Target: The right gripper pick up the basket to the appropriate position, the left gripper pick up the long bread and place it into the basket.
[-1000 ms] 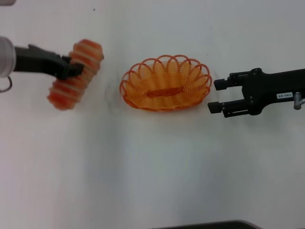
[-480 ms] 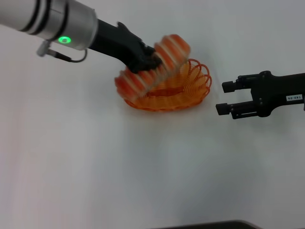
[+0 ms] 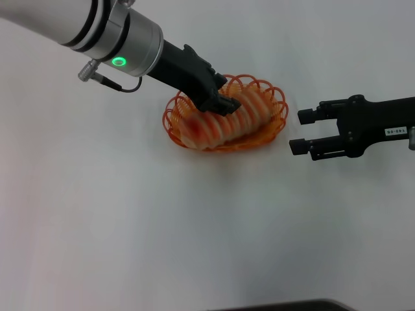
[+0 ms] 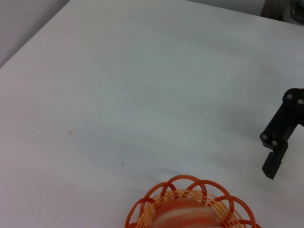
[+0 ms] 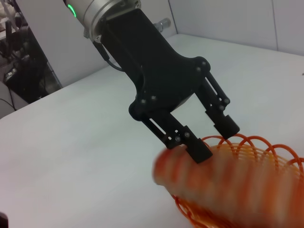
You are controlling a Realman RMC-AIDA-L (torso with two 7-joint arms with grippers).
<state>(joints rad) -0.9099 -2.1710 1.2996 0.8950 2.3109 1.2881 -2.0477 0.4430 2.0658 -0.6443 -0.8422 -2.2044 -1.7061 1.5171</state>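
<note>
The orange wire basket (image 3: 277,103) stands at the middle of the white table. The long bread (image 3: 227,122) lies inside it, slanted along its length. My left gripper (image 3: 224,100) hangs just above the bread's middle. In the right wrist view its fingers (image 5: 216,141) are spread apart over the blurred bread (image 5: 213,178) and the basket rim (image 5: 266,147). My right gripper (image 3: 299,131) is open and empty, a short way to the right of the basket and apart from it. The left wrist view shows the basket rim (image 4: 190,183), the bread's end (image 4: 183,213) and the right gripper (image 4: 278,147).
The white table (image 3: 194,227) has a dark edge (image 3: 279,306) at the near side. Dark equipment (image 5: 19,61) stands beyond the table in the right wrist view.
My left arm carried the bread from the table's left side over to the basket and let it go. The bread now lies in the basket. The right gripper barely moved.
</note>
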